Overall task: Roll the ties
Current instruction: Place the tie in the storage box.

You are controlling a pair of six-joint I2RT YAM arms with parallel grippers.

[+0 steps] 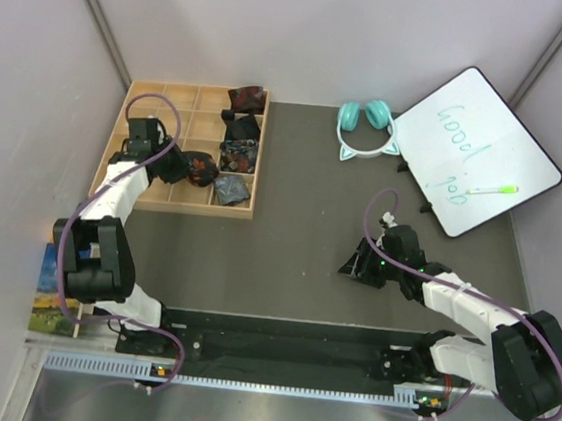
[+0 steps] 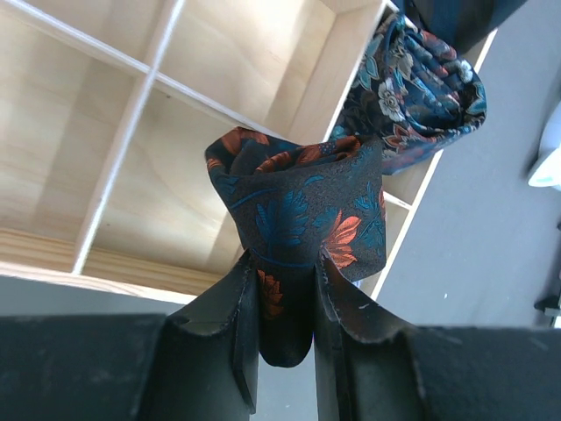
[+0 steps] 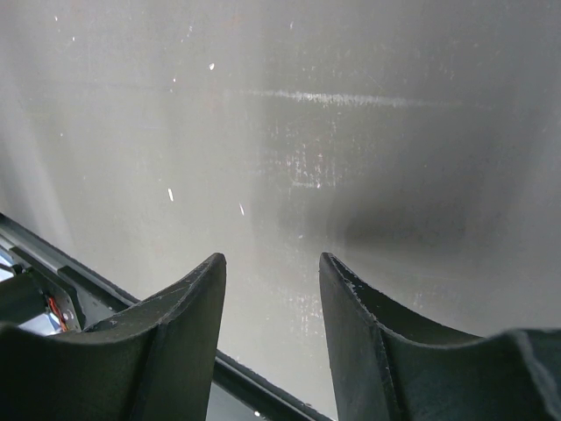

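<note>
My left gripper (image 1: 181, 167) is shut on a rolled tie (image 1: 202, 170), black with orange-red and blue leaves, and holds it over the wooden compartment tray (image 1: 113, 143). In the left wrist view the roll (image 2: 298, 210) sits pinched between my fingers (image 2: 285, 289), above a tray compartment (image 2: 158, 210). The tray's right column holds rolled ties: dark red (image 1: 247, 97), black (image 1: 242, 126), floral (image 1: 238, 155) and grey-blue (image 1: 231, 189). The floral roll also shows in the left wrist view (image 2: 412, 83). My right gripper (image 1: 356, 262) is open and empty above the bare table (image 3: 272, 272).
Teal cat-ear headphones (image 1: 365, 124) lie at the back of the table. A tilted whiteboard (image 1: 478, 151) with a green marker (image 1: 491, 190) stands at the back right. Several tray compartments on the left are bare wood. A colourful card (image 1: 46, 291) lies by the left arm's base.
</note>
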